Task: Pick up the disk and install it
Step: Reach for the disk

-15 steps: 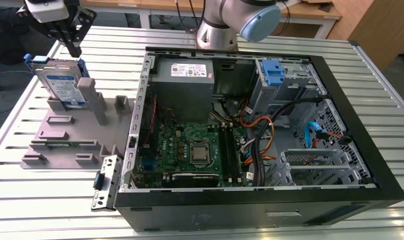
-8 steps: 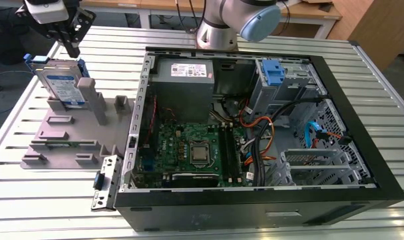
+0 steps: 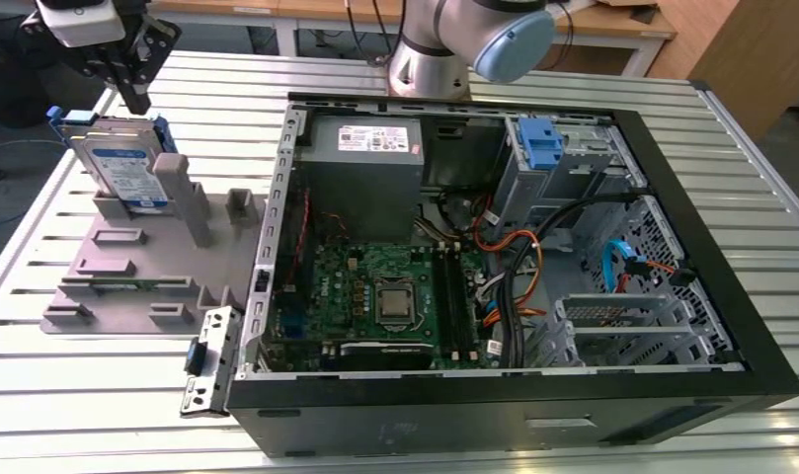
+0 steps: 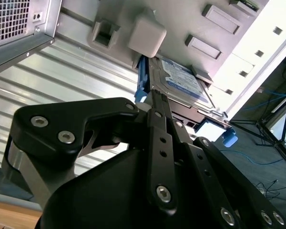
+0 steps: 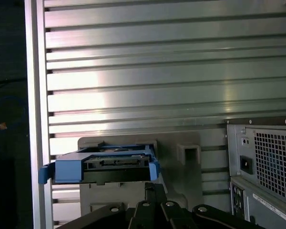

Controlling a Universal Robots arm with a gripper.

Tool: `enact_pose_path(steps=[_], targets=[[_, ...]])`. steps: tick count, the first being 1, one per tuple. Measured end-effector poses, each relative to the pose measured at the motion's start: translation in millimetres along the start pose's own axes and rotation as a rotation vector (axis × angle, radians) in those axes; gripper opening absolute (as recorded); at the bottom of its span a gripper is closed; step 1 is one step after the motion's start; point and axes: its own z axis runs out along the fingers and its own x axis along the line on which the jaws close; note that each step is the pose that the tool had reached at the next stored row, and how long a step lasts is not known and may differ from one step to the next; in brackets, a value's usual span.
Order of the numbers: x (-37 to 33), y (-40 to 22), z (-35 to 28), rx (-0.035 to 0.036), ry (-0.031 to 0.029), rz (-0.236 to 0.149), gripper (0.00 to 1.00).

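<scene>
The disk [image 3: 119, 163] stands on edge in a grey holder [image 3: 116, 259] at the exterior view's left, label facing out and blue rails along its sides. My gripper [image 3: 135, 99] hangs just above its top edge, shut and holding nothing. In the second wrist view the gripper [image 4: 155, 98] points at the disk [image 4: 181, 81] from close by. In the first wrist view the disk's [image 5: 105, 164] connector end and blue bracket sit just beyond the gripper [image 5: 150, 187].
An open black computer case [image 3: 715, 326] lies to the exterior view's right of the holder, with a motherboard [image 3: 372, 296], grey power-supply box [image 3: 366, 148], blue latch [image 3: 540, 143] and loose cables inside. A metal bracket [image 3: 208, 360] lies by the case's front corner. Ribbed metal table [image 3: 56, 415] all around.
</scene>
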Motion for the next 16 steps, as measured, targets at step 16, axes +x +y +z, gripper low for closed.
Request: enact_pose_path(steps=[16], targets=[[32.0, -0.9, 4.4, -0.0001, -0.0001, 0.0, 0.11]])
